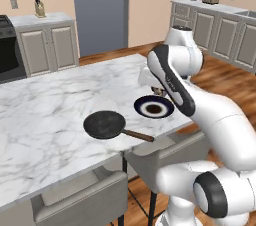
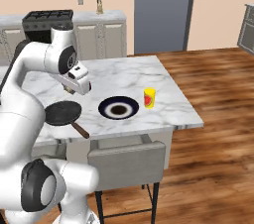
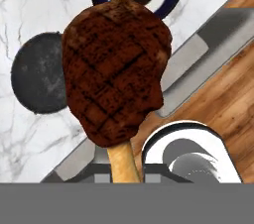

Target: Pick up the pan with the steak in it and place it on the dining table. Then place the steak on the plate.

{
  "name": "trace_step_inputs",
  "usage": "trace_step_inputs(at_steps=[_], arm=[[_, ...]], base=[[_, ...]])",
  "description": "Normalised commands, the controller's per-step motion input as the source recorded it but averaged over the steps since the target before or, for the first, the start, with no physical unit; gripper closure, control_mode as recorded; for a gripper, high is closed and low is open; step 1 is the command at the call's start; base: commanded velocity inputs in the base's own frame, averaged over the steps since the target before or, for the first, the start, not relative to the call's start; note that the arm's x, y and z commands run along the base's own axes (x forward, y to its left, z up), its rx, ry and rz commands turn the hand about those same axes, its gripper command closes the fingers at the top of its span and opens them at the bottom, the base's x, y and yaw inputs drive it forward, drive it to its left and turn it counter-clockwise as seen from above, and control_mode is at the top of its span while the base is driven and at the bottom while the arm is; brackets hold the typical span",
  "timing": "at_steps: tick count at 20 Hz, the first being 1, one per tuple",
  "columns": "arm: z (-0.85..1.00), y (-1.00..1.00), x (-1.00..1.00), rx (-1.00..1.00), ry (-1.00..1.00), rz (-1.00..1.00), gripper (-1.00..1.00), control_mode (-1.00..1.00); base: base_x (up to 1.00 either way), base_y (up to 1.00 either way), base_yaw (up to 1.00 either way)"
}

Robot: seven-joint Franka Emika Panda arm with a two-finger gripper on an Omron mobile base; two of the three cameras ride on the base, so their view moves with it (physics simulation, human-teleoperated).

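Filling the hand view's centre, the steak [image 3: 114, 69], light and stiff-looking, hangs pinched at its bone by the gripper [image 3: 121, 168].

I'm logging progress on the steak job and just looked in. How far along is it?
Done: the pan sits empty on the dining table. In hand: the claw is shut on the steak, holding it by the bone end above the table between the pan and the plate. Left: set the steak down on the plate and let go.
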Motion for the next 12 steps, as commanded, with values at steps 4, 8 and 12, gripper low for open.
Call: trace_step_inputs(at_steps=[4,8,12], arm=[[-0.23,-0.55,0.62,-0.07,0.02,-0.01,1.0,-1.0],[-0.33,-0.48,0.48,-0.04,0.0,0.06,1.0,-1.0],[-0.31,-0.22,0.22,-0.06,-0.02,0.05,1.0,-1.0]], base=[[0.0,0.0,0.0],[0.0,0.0,0.0],[0.0,0.0,0.0]])
